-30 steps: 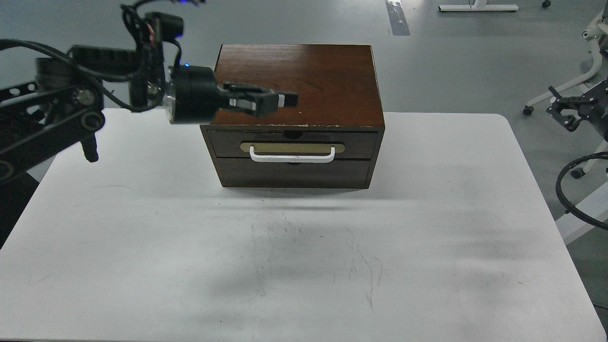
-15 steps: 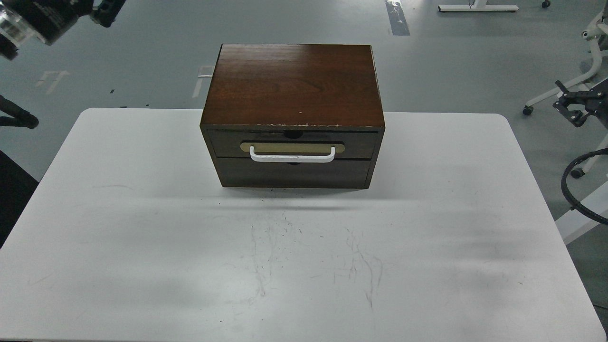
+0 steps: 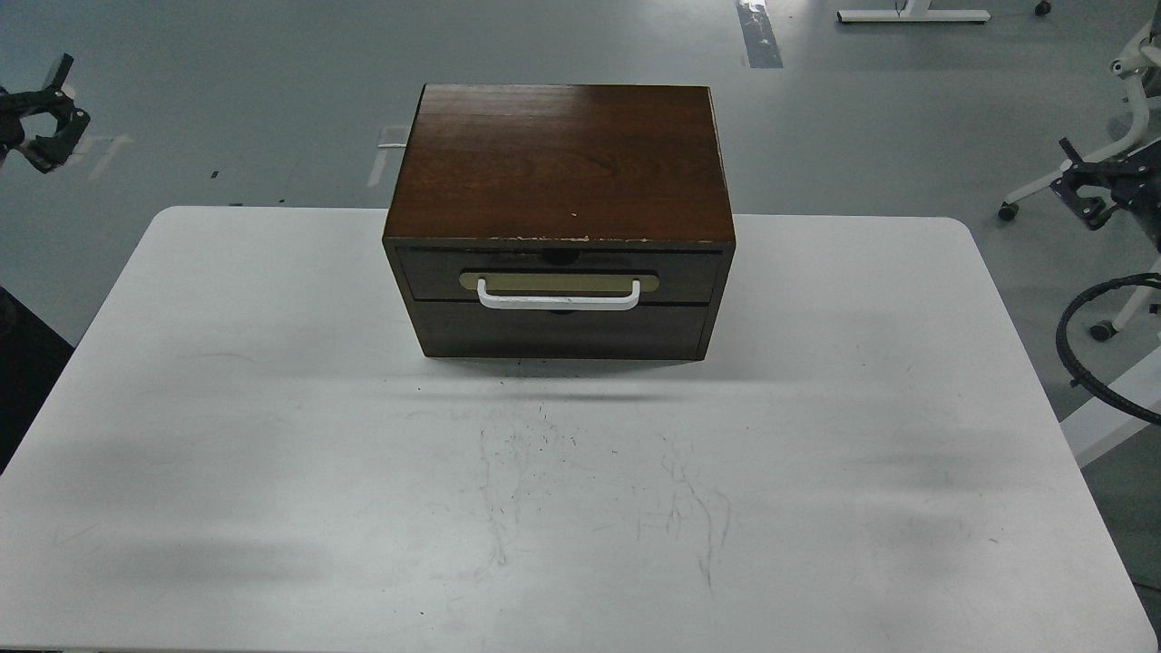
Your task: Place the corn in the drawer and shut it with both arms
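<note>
The dark brown wooden box (image 3: 560, 163) stands at the back middle of the white table (image 3: 272, 408). Its drawer (image 3: 559, 275) is pushed in flush, with the white bar handle (image 3: 558, 297) on a beige plate and a chipped edge above it. The corn is not in view. My left gripper (image 3: 56, 118) is at the far left edge, off the table and well away from the box, its fingers spread and empty. My right gripper (image 3: 1072, 186) is at the far right edge, beyond the table, its fingers spread and empty.
A plain dark panel (image 3: 558, 331) sits below the drawer. A black cable loop (image 3: 1079, 363) hangs off the table's right side. White wheeled stand legs (image 3: 1070, 177) are on the grey floor at the right.
My left arm has pulled back from in front of the box's top, out to the far left edge. The right gripper shifted slightly. The box and drawer have not moved.
</note>
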